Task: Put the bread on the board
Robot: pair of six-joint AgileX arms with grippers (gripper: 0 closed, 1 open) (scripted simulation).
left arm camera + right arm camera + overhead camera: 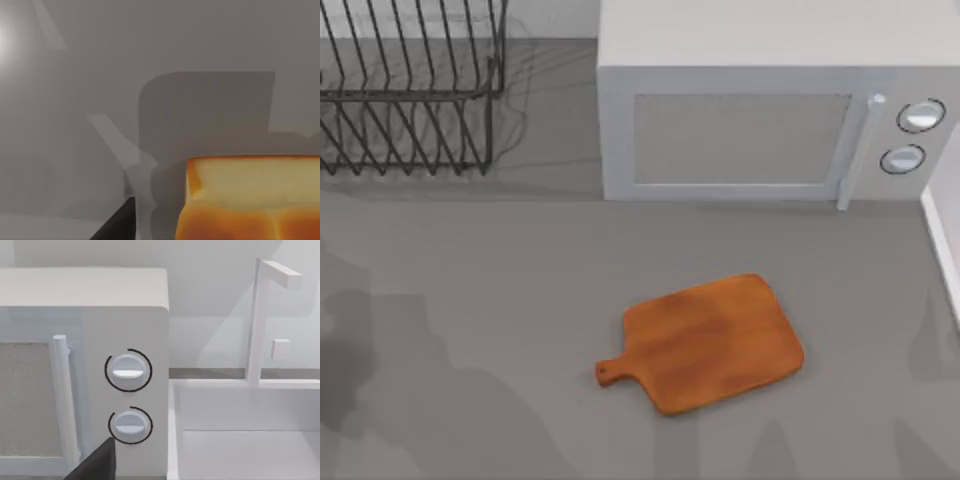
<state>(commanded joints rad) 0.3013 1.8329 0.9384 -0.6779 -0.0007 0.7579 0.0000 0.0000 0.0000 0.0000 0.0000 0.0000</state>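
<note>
Top view: board (705, 343) lies flat on the grey table (520, 300), a bit right of centre and near side, handle with its small hole pointing left, slightly toward the near edge. Nothing on it. Microwave (760, 110) sits at the far side, centre-right, door facing the near side, two round knobs (920, 115) on its right end. Black wire dish rack (410, 90) at the far left corner. Pale edge of a sink (945, 240) at the right border. Arm shadows fall on the table near the left and near the bottom edge.

Left wrist view: bread (250, 200) is very close to the camera, golden-brown top with a groove showing, paler side above it. It sits over the grey table surface and throws a blocky shadow on it. One dark finger (117, 225) of the left gripper is visible just beside the loaf with a sliver of table between them. Second finger is out of frame, so cannot tell whether the left gripper is clamped on the bread or loose.

Right wrist view: camera faces the microwave's knob panel and door handle (62, 400), with the white sink basin and faucet (260, 320) just beside the microwave. One dark fingertip (97, 465) of the right gripper at the frame edge; cannot tell its finger state.
</note>
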